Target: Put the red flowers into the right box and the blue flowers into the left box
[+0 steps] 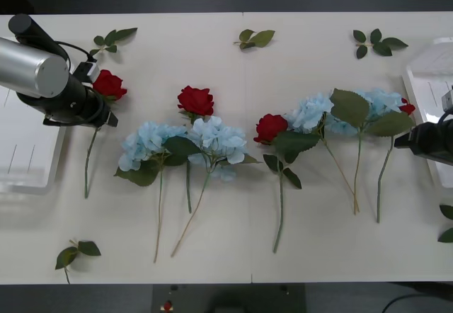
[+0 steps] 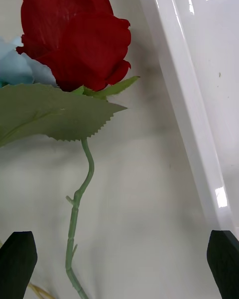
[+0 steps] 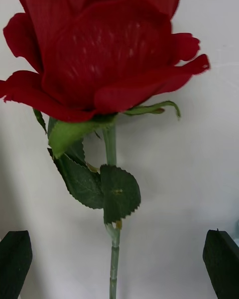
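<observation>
Several red flowers lie on the white table: one at the far left (image 1: 108, 84), one left of centre (image 1: 196, 100), one in the middle (image 1: 271, 127) and one at the far right (image 1: 407, 106). Several blue flowers lie among them (image 1: 145, 143) (image 1: 216, 139) (image 1: 310, 111) (image 1: 382, 100). My left gripper (image 3: 117, 264) hangs open over the far-left rose (image 3: 104, 50), its stem (image 3: 113, 244) between the black fingers. My right gripper (image 2: 119, 264) is open over the stem (image 2: 79, 204) of the far-right rose (image 2: 74, 35), beside the right box (image 2: 184, 89). The left box (image 1: 28, 150) sits under my left arm (image 1: 42, 79).
Loose green leaf sprigs lie at the back (image 1: 113, 39) (image 1: 255, 39) (image 1: 375, 42), the front left (image 1: 76, 251) and the right edge (image 1: 447, 221). The right box (image 1: 428, 79) reaches the table's right edge. A broad leaf (image 2: 50, 114) overlaps the far-right rose.
</observation>
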Tool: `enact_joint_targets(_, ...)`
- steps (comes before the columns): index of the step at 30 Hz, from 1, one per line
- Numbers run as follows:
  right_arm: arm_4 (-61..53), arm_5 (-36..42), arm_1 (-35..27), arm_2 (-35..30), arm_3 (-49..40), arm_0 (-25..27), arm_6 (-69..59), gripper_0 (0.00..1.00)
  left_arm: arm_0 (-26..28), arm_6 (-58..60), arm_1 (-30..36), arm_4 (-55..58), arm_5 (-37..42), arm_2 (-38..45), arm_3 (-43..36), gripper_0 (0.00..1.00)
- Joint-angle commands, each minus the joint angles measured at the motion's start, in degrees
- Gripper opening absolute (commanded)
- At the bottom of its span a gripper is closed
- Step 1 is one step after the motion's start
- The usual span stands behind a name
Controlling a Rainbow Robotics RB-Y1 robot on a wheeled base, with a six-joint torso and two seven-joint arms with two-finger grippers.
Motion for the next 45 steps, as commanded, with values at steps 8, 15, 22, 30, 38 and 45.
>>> enact_joint_targets(8,6.9,-2.4,5.3,1.0,4.3,-1.7,-2.8,1.00,-3.4,-1.8,-3.0,-3.0,-0.8,0.3,4.0,1.00)
enact_joint_targets(15,10.9,-3.6,10.0,1.7,7.5,-3.7,-2.8,1.00,-3.4,-2.0,-4.5,-4.3,-1.5,0.3,6.6,1.00)
enact_joint_targets(22,12.6,-3.5,12.1,2.8,9.7,-5.6,-2.8,0.98,-3.4,-2.0,-4.8,-5.4,-1.7,0.3,7.3,0.91)
enact_joint_targets(30,13.4,-4.1,12.8,3.6,10.5,-6.3,-2.6,0.21,-3.4,-1.4,-4.8,-5.3,-4.0,-2.5,7.7,0.00)
enact_joint_targets(38,14.3,-6.5,12.8,5.5,11.6,-6.3,-2.8,0.00,-3.8,-1.8,-4.7,-4.1,-6.5,-3.8,8.1,0.00)
enact_joint_targets(45,14.4,-6.9,12.8,5.8,12.8,-7.2,-2.7,0.00,-3.9,-3.1,-2.3,-2.7,-6.1,-2.5,3.3,0.00)
